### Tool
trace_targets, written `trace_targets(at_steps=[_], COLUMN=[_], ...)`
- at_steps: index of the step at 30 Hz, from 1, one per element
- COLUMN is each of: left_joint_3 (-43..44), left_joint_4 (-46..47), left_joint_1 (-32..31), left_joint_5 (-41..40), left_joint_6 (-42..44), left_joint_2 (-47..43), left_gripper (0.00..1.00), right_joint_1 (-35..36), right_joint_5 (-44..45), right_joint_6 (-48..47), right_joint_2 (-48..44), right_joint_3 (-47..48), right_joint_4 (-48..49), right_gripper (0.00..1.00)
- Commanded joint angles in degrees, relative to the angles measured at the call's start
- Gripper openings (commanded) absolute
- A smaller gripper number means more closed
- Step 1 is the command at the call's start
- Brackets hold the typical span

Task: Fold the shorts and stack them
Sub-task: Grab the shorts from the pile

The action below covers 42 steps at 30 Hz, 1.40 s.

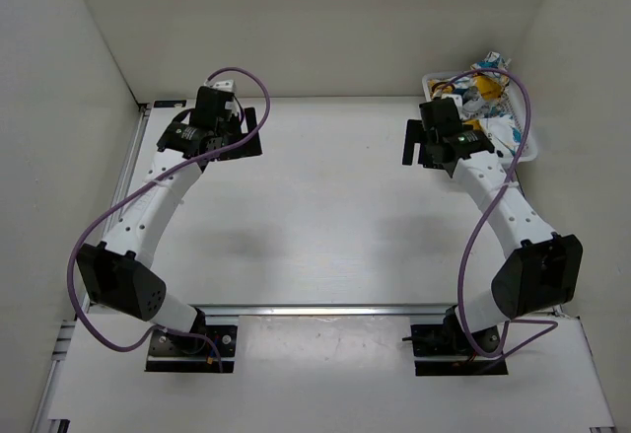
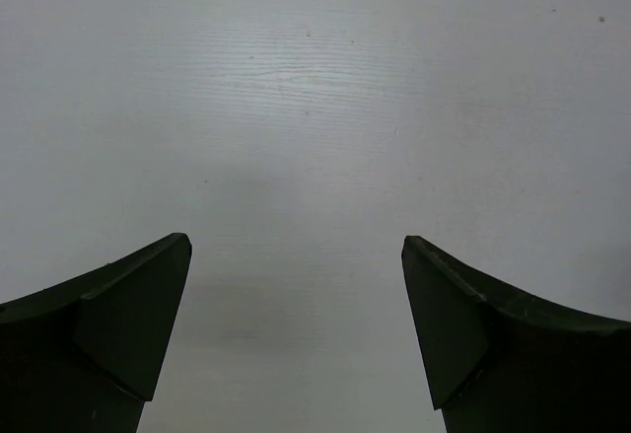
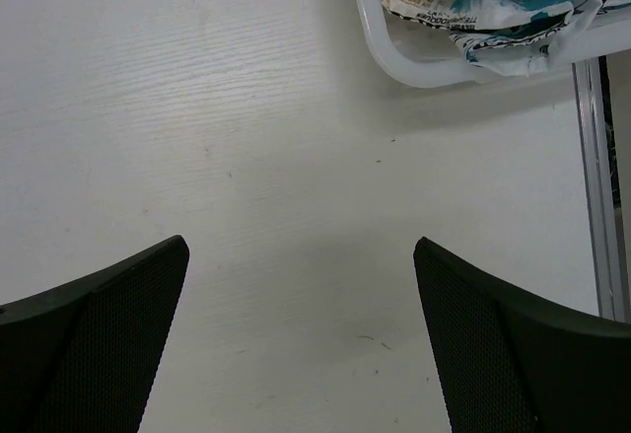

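The shorts [image 3: 493, 4] are seen heaped in the basket [image 3: 394, 58] (awaiting pickup); left gripper [image 2: 296, 241] and right gripper [image 3: 301, 246] are held wide, empty, ready.

Shorts [image 1: 485, 96]: contained in basket [image 3: 434, 73].
Basket: placed at far-right corner of table [image 1: 325, 216].
Right gripper [image 3: 301, 295]: positioned just left of basket.
Left gripper [image 2: 296, 295]: positioned over table's far left.

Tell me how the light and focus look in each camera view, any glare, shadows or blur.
Top view: soft even light, faint shadows on the table, nothing blurred. Left wrist view: a pale sheen on the table, the left claw dark against it. Right wrist view: table grain sharp, a soft shadow under the basket rim, shorts cropped at the top edge.
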Motion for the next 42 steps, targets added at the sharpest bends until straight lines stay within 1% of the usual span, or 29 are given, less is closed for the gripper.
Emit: trace_targets(at_steps=[1, 5, 7, 11, 13, 14, 16, 17, 19, 20, 23, 25, 26, 27, 28, 29, 30, 32, 33, 35, 37, 38, 40, 42], left_joint_3=[-0.3, -0.9, -1.4, -1.9, -1.9, -1.9, -1.9, -1.9, -1.9, -1.9, -1.4, -1.4, -0.8, -0.8, -0.8, -0.1, 0.6, 1.2, 1.2, 1.9, 2.6, 2.6, 3.1, 3.1], left_joint_4=[-0.4, -0.4, -0.4, -0.4, -0.4, -0.4, -0.4, -0.4, -0.4, -0.9, -0.9, -0.9, -0.9, -0.9, -0.9, -0.9, -0.9, -0.9, -1.4, -1.4, -1.4, -2.0, -2.0, -2.6], left_joint_1=[-0.1, -0.1, -0.1, -0.1, -0.1, -0.1, -0.1, -0.1, -0.1, -0.1, -0.1, -0.1, -0.1, -0.1, -0.1, -0.1, -0.1, -0.1, -0.1, -0.1, -0.1, -0.1, -0.1, -0.1], left_joint_5=[-0.8, -0.8, -1.4, -1.4, -2.0, -2.0, -2.0, -2.0, -1.5, -1.4, -1.4, -1.4, -1.4, -1.4, -1.4, -1.4, -0.8, -0.8, -0.1, -0.1, -0.7, -1.2, -2.7, -2.7], left_joint_6=[-1.1, -1.1, -1.6, -2.1, -2.1, -2.1, -2.1, -2.1, -2.1, -2.6, -2.6, -2.6, -2.6, -3.2, -3.2, -3.2, -3.2, -3.2, -3.2, -3.2, -2.6, -2.6, -2.0, -2.0], left_joint_2=[-0.8, 0.7, 1.3, 1.3, 1.3, 1.3, 1.3, 1.9, 2.7, 3.4, 3.9, 3.9, 4.6, 5.3, 5.3, 6.7, 7.2, 8.0, 8.5, 8.5, 8.5, 9.2, 9.2, 9.7], left_gripper=[1.0, 1.0, 1.0, 1.0, 1.0, 1.0, 1.0, 1.0, 1.0, 1.0, 1.0, 1.0, 1.0, 1.0, 1.0, 1.0, 1.0, 1.0, 1.0, 1.0, 1.0, 1.0, 1.0, 1.0], right_joint_1=[-0.3, -0.3, -0.3, -2.9, -5.6, -8.4, -11.9, -15.4, -18.4, -20.2, -21.6, -23.5, -24.0, -24.0, -24.8, -24.8, -24.8, -25.4, -25.4, -26.8, -27.6, -28.3, -29.0, -29.1], right_joint_5=[1.3, 1.3, 2.8, 3.3, 3.3, 2.7, -1.2, -3.5, -8.1, -11.3, -11.4, -11.4, -11.4, -12.3, -12.9, -12.9, -11.5, -9.5, -9.5, -8.5, -9.0, -9.0, -13.5, -13.6], right_joint_6=[0.7, 0.7, 0.7, 0.7, 0.7, 0.7, 2.4, 2.4, 3.8, 3.8, 4.4, 4.4, 4.4, 4.4, 4.4, 4.4, 3.5, 2.8, 2.1, 2.1, 2.8, 3.3, 3.3, 3.3], right_joint_2=[0.0, 0.0, 0.0, 0.0, 0.7, 1.6, 3.7, 4.7, 8.8, 10.2, 16.7, 22.8, 27.3, 29.7, 32.2, 37.5, 40.2, 46.9, 48.9, 53.6, 55.9, 57.7, 59.1, 61.4], right_joint_3=[3.0, 3.0, 3.5, 4.1, 5.7, 7.9, 10.6, 13.4, 16.5, 17.9, 26.0, 30.4, 35.2, 37.6, 40.2, 42.9, 48.8, 54.0, 58.2, 61.7, 64.6, 64.6, 65.4, 66.8], right_joint_4=[-0.4, -0.4, -0.4, -0.4, -0.4, -0.4, 0.1, 0.1, 0.1, 0.1, 0.1, -1.1, -1.1, -1.1, -1.1, -1.1, -1.1, -1.9, -1.9, -1.1, 0.4, 2.5, 5.1, 7.8], right_gripper=[1.0, 1.0, 1.0, 1.0, 1.0, 1.0, 1.0, 0.98, 0.92, 0.91, 0.91, 0.93, 0.93, 0.93, 0.91, 0.9, 0.9, 0.91, 0.91, 0.93, 0.93, 0.93, 0.86, 0.85])
